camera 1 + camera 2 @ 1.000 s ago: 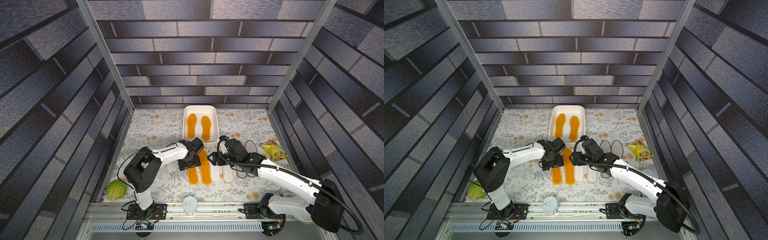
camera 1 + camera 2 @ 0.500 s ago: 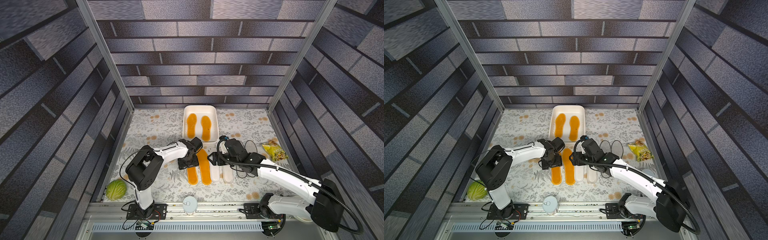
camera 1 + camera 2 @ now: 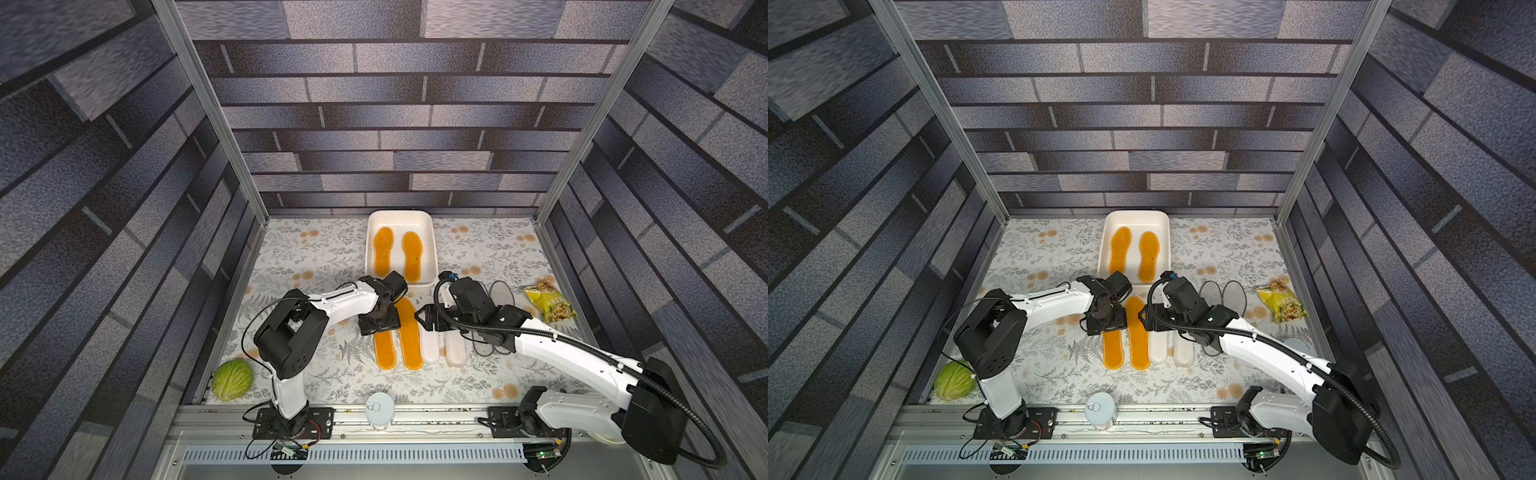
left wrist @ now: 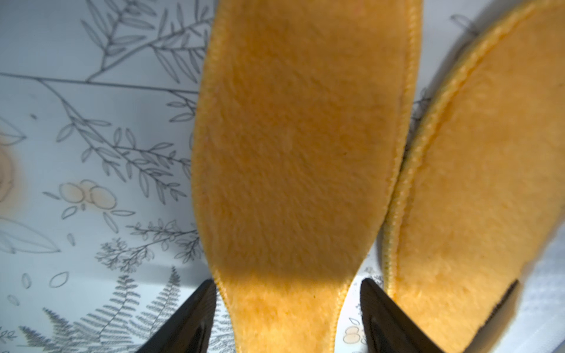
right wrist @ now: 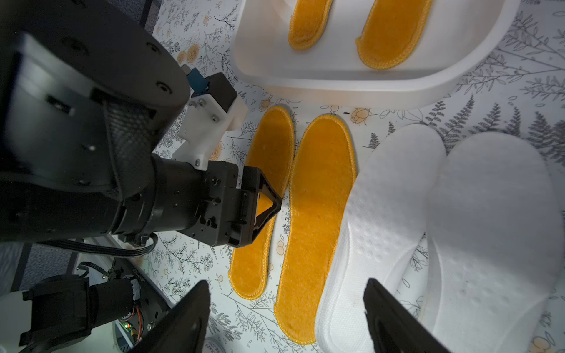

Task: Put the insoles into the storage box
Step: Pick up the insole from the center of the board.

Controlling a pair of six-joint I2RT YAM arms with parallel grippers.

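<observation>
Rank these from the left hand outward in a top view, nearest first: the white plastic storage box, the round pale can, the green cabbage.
1. white plastic storage box: just beyond the left hand, toward the back wall.
2. round pale can: at the front rail, between the arm bases.
3. green cabbage: front corner on the left arm's side.

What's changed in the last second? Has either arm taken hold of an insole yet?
Very little. The left arm swung its elbow slightly toward the centre. The left gripper stays low over the outer orange insole, jaws open astride its narrow part, nothing lifted. The right gripper still hovers open over the loose insoles. Two orange insoles remain in the storage box.
</observation>
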